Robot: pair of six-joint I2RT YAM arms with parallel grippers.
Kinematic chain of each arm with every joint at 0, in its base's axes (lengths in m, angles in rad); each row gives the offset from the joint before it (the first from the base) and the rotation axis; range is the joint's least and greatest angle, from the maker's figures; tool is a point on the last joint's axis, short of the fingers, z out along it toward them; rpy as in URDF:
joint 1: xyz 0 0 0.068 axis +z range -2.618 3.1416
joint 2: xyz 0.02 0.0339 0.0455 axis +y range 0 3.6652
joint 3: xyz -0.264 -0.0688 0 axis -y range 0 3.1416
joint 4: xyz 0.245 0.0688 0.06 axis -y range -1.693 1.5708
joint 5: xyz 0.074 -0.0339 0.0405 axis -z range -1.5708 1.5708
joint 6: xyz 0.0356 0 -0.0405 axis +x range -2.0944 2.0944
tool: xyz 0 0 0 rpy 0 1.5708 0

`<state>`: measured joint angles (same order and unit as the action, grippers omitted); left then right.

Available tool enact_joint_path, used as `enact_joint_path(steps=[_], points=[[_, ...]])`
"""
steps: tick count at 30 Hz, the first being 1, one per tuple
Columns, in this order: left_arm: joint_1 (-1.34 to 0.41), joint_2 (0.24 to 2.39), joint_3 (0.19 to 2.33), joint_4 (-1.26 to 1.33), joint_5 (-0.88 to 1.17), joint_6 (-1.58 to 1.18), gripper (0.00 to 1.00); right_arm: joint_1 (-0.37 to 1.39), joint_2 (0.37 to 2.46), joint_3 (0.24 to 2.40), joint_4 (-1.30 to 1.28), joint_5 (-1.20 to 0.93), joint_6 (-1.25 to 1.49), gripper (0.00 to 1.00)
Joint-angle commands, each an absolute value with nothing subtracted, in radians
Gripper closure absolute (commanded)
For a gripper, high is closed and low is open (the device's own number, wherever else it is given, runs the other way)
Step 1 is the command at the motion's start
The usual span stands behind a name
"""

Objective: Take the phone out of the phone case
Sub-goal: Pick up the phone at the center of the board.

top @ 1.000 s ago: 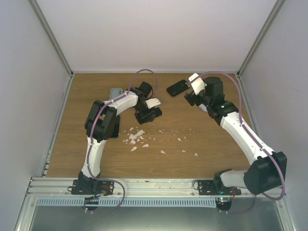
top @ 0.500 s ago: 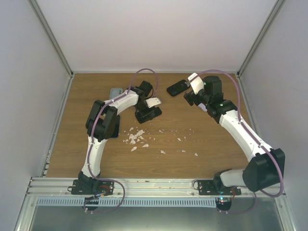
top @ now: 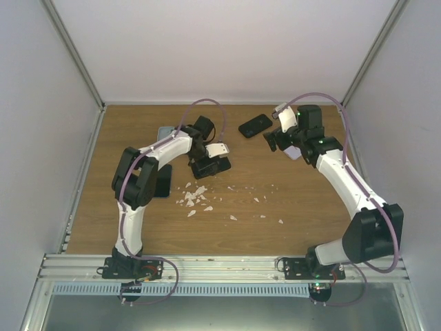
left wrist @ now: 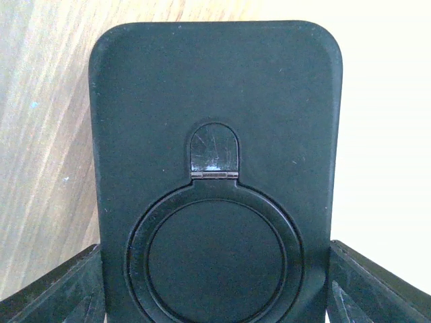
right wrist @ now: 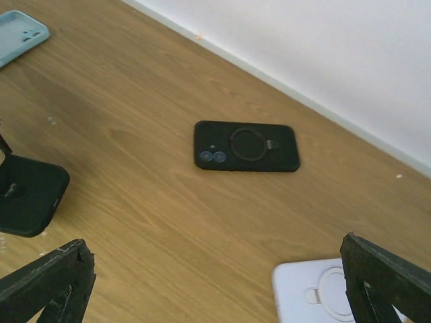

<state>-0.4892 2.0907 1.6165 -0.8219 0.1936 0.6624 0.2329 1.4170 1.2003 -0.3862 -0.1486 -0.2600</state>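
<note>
Left gripper [left wrist: 214, 272] is pinching the black ring-holder case [left wrist: 215, 134] by its two long edges. The case's back is facing the wrist camera and its ring is folded flat; cannot tell whether a phone is sitting inside. Right gripper [right wrist: 214, 245] is hanging with jaws spread wide, gripping nothing, over the far right of the wooden table [top: 303, 227]. Cased black phone [right wrist: 246, 146] is lying face down near the back wall, twin lenses showing, apart from both grippers and just ahead of the right one. White case [right wrist: 323, 296] is lying beneath the right gripper. Pale blue case [right wrist: 17, 33] is resting far left, beyond the left arm. White crumbs [top: 195, 198] are lying scattered mid-table.
</note>
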Motion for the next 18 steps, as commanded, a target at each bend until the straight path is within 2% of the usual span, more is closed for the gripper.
enact_joint_path(steps=[1, 10, 18], points=[[-0.500, 1.951, 1.566, -0.762, 0.277, 0.758, 0.41, 0.204, 1.439, 1.235, -0.434, -0.304, -0.186, 0.00], [-0.547, 1.776, 1.403, -0.648, 0.280, 0.928, 0.43, 0.199, 1.489, 1.218, -0.482, -0.579, -0.096, 0.01], [-0.598, 1.671, 1.351, -0.563, 0.275, 0.990, 0.43, 0.187, 1.538, 1.167, -0.445, -0.890, 0.036, 0.01]])
